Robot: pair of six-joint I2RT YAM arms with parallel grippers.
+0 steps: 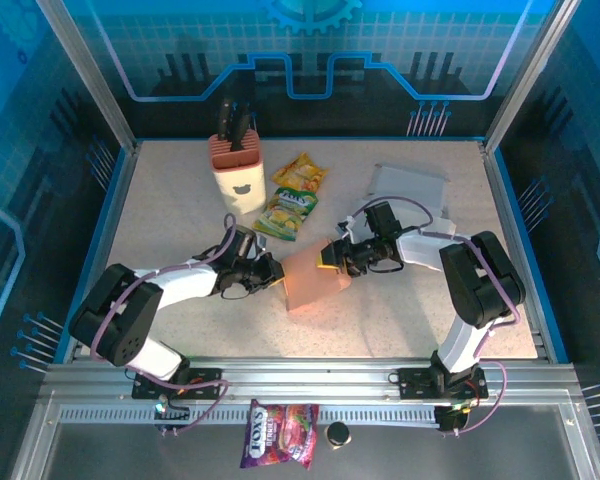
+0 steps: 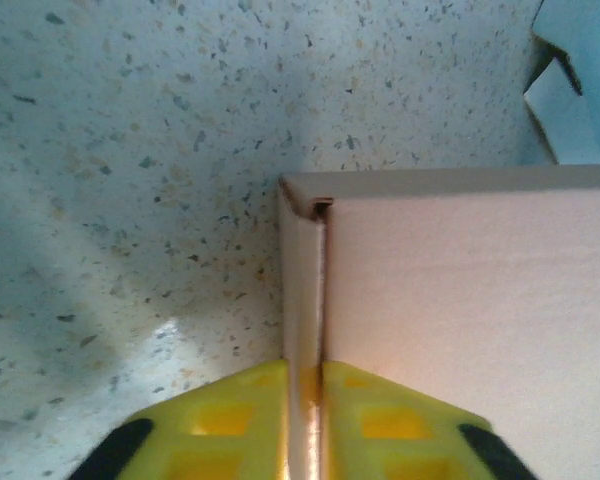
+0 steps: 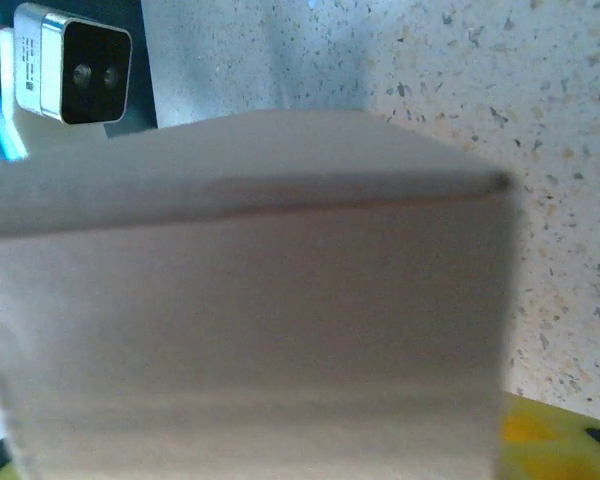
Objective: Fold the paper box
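Speckled beige stone covers the desk (image 1: 180, 220). In the top view you see it closed in by blue-lit walls (image 1: 40, 120) with printed line patterns, and by an aluminium frame (image 1: 300, 375) along the near edge. At the back of the desk stand a knife block (image 1: 238, 172), two snack bags (image 1: 286, 212) beside it, and a white carton (image 1: 410, 185) further to the right. The paper box (image 1: 315, 280), of pale pink-brown colour, stands in the middle of the desk between both arms. The left jaws are at its left side and the right jaws at its upper right corner. A candy bag (image 1: 280, 435) lies on the grey surface in front of the frame.

In the left wrist view you look along one upright edge of the paper box (image 2: 460, 320). The left jaws are narrow, and their yellow fingers (image 2: 230, 420) press a thin wall of the box from both sides. The desk (image 2: 130, 150) around it has a soft bright reflection.

In the right wrist view the paper box (image 3: 250, 320) is very close and blurred. One yellow finger (image 3: 555, 440) lies at its lower right side. The other is hidden, so you cannot tell how wide the right jaws stand or whether they hold the box. Behind the box you see a small grey camera (image 3: 72, 62) and more of the speckled desk (image 3: 540, 150).
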